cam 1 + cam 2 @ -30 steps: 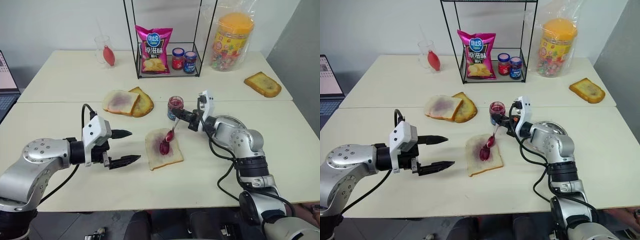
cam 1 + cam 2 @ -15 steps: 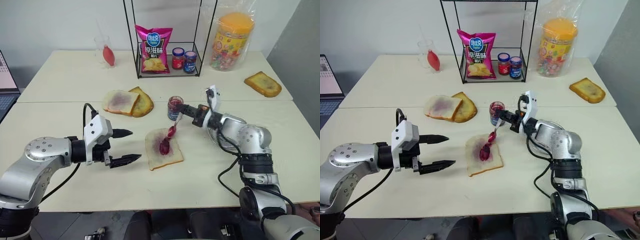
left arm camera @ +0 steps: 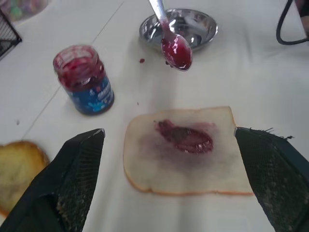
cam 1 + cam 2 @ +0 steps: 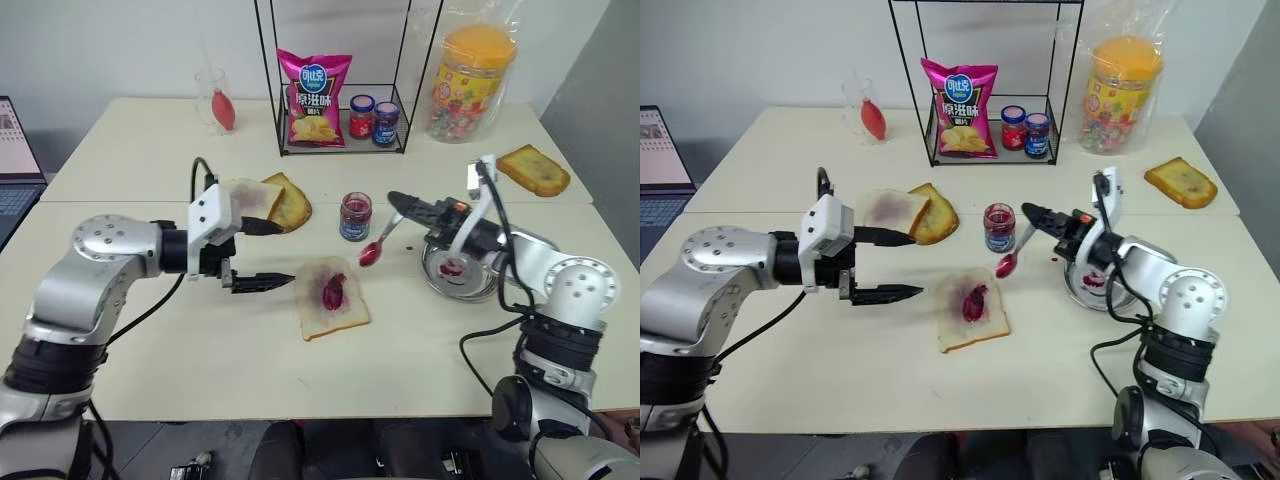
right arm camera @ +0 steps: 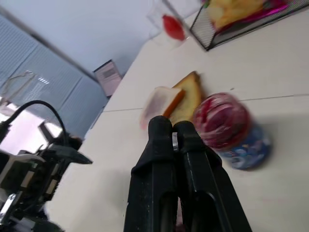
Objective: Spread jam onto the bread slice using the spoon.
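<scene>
The bread slice [image 4: 332,300] lies flat near the table's middle with a dark red blob of jam at its centre. Just behind it stands the open jam jar [image 4: 354,217] with its blue label. My right gripper [image 4: 400,205] is shut on the handle of the spoon [image 4: 383,238]. The spoon hangs tilted in the air right of the jar, and its red-smeared bowl points down, clear of the bread. My left gripper [image 4: 285,254] is open, level and just left of the bread. In the left wrist view the bread slice [image 3: 186,150] lies between the black fingers [image 3: 77,179].
A steel bowl [image 4: 460,270] with a red smear sits under my right forearm. A white slice over toast [image 4: 265,200] lies behind my left gripper. A wire rack [image 4: 335,110] holds chips and two capped jars. Far right are a candy jar [image 4: 468,80] and toast [image 4: 530,168].
My right gripper has lifted the spoon off the bread and carried it up and to the right, toward the steel bowl. My left gripper has moved up and closer to the bread.
</scene>
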Robot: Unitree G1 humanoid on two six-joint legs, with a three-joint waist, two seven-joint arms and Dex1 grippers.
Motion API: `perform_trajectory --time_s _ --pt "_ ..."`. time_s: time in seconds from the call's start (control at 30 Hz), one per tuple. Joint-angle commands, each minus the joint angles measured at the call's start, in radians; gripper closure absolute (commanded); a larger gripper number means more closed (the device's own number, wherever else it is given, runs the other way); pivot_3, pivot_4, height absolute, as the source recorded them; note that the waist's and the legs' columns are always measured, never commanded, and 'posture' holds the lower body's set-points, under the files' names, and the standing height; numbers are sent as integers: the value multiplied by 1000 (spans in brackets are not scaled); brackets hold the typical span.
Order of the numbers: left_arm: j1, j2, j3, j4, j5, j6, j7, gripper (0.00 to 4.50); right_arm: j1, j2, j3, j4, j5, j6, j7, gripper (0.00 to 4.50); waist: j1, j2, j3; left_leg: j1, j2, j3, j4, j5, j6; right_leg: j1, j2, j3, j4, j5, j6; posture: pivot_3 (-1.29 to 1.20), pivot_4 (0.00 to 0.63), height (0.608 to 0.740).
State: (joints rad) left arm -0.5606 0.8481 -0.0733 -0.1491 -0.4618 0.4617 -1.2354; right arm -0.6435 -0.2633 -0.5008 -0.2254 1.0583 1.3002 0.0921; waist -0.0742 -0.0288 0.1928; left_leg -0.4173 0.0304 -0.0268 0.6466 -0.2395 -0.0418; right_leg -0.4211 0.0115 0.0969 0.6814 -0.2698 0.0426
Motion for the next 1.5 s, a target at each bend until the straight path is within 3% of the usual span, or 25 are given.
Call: perform_trajectory --time_s 0.03,0.23,0.57,1.03,1.4,1.5 --pt "-62 -75 -77 16 29 -47 -33 0 64 -69 -111 -95 53 -12 -85 4495 1 0 0 0 0 0 0 0 0 0 0 0 0 0 0 0 150 740" --pt "-120 -205 -157 108 102 -119 -13 0 198 -118 -175 -99 2 -105 -128 4495 0 1 0 1 0 0 0 0 0 1 1 1 1 0 0 0 150 740" --pt "-151 -342 -206 178 166 -164 17 0 213 -109 -180 116 -74 -323 -74 4495 -6 2 -1 2 0 1 1 1 2 1 1 3 1 1 1 0 150 740" --pt "-146 -354 -200 177 181 -162 3 0 247 -118 -149 324 -121 -494 83 4495 -4 4 -3 2 -1 1 1 1 2 1 1 3 1 1 1 0 150 740" --pt "-146 -347 -196 170 180 -153 0 0 244 -140 -151 389 -134 -518 128 2353 -4 5 -3 2 -1 1 1 1 2 2 1 3 1 1 1 0 150 740" --pt "-148 -344 -194 169 180 -151 0 0 244 -142 -148 395 -134 -521 132 1575 -4 5 -3 2 -1 1 1 1 2 2 1 3 1 1 1 0 150 740"
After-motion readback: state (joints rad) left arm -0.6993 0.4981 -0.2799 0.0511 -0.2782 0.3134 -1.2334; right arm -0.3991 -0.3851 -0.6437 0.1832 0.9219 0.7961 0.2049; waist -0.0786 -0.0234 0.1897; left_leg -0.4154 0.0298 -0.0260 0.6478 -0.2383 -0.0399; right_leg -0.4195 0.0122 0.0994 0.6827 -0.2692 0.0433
